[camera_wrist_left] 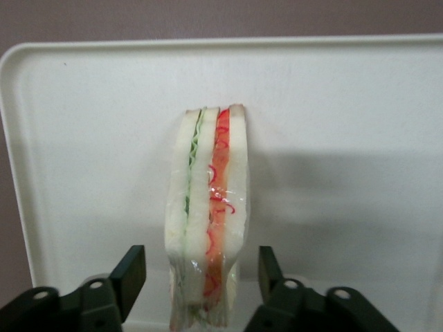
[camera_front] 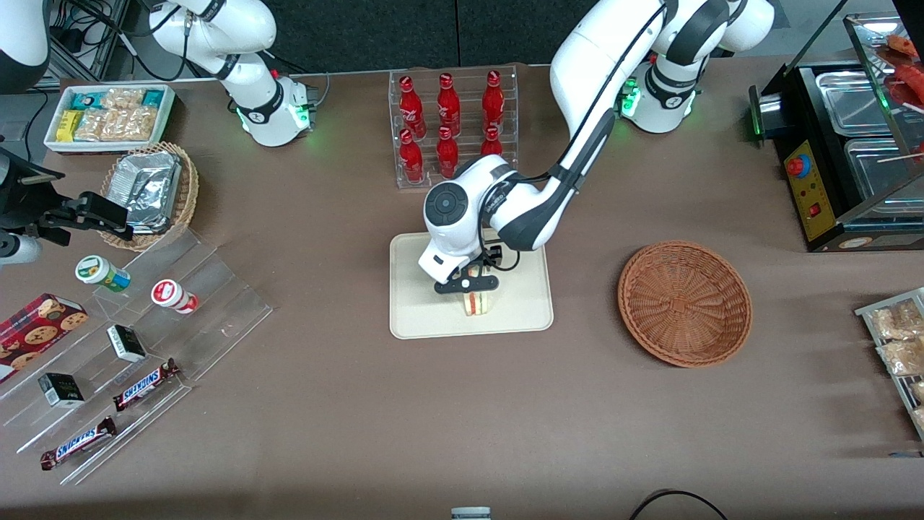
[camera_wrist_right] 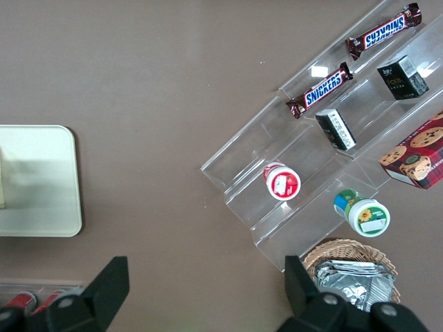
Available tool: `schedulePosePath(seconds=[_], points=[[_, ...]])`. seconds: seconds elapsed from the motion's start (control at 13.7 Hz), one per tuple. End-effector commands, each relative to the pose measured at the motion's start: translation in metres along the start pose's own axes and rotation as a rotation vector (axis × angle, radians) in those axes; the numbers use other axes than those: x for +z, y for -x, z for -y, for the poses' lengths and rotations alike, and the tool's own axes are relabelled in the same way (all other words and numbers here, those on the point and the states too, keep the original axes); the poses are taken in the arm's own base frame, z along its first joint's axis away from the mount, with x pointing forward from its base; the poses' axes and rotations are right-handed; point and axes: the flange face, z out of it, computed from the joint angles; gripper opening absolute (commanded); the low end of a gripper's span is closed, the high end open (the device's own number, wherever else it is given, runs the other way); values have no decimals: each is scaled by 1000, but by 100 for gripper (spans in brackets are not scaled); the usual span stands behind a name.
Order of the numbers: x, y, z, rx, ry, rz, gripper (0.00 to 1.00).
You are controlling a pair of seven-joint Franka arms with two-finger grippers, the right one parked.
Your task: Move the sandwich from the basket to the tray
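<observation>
The brown tabletop [camera_front: 404, 419] carries the flat cream-white rectangular tray [camera_front: 527, 310], with the round reddish-brown woven wicker basket [camera_front: 684, 303] seen toward the working arm's end. Red bottles in a clear rack [camera_front: 451, 123] are set farther from the front camera; two "SNICKERS" bars [camera_front: 144, 385] are laid toward the parked arm's end. The small triangular wedge sandwich [camera_wrist_left: 208, 214] is stood on the tray between the spread jaws of the black gripper [camera_wrist_left: 197, 277], untouched by either

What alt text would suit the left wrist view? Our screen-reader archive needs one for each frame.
A wedge sandwich stands on its edge on a cream-white tray, red and green filling layers facing the camera. The gripper is open, one black finger on each side of the sandwich with a gap to the bread.
</observation>
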Motion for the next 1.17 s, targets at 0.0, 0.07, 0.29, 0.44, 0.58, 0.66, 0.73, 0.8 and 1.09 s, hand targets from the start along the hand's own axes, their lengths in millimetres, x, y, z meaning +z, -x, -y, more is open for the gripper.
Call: schedulePosePath(seconds=[0.0,0.07,0.29,0.44,0.58,0.66,0.73,0.8,1.09], points=[[-83,-10,34,-63,-28,-38,100],[-108,-16,52,-91,-34,-43,100],[-178,-24,121,-186,-65,34,100],[-218,-38,173,-247,-45,42,100],[-241,-45,217,-231,-38,59,100],[-251,-48,242,-214,-41,76,100],[-261,-47,263,-182,-43,90,100],[-268,-52,292,-159,-45,110,100],[-288,-61,389,-64,-6,156,100]])
